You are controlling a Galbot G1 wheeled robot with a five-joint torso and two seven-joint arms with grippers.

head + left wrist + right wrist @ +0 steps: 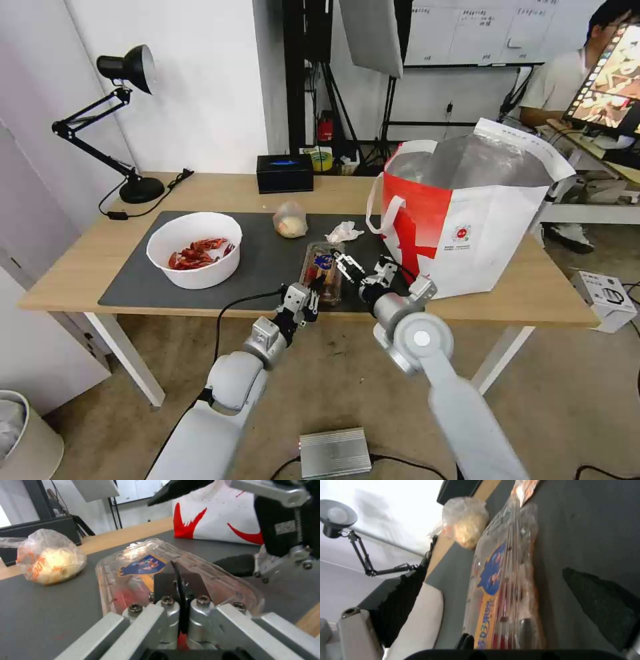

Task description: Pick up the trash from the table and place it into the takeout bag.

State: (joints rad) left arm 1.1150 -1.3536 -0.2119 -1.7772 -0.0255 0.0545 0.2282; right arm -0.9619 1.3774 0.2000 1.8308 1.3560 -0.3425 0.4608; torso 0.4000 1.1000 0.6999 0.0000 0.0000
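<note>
The left hand (pixel 312 288) sits at the desk's (pixel 80 267) near edge with its fingers pressed together on the near rim of the clear clamshell tray (pixel 322 263); in the left wrist view the black pads meet in a thin line against that rim, so it grips the tray (pixel 160 570), whose near end is partly hidden behind the arm in the head view. The right hand (pixel 357 267) hovers just beside the tray toward the takeout bag (pixel 467 220), fingers spread apart. Through the tray's lid (pixel 500 585) a blue label and red scraps show, though glare blurs the contents. The small bag with the beige lump (pixel 291 220) and the crumpled tissue (pixel 343 233) lie on the dark mat (pixel 133 280) toward the far edge, the white bowl of red shells (pixel 195 250) toward the left end. The takeout bag stands open near the right end. A black tissue box (pixel 285 173) and a desk lamp (pixel 127 120) sit along the far edge by a white wall.
</note>
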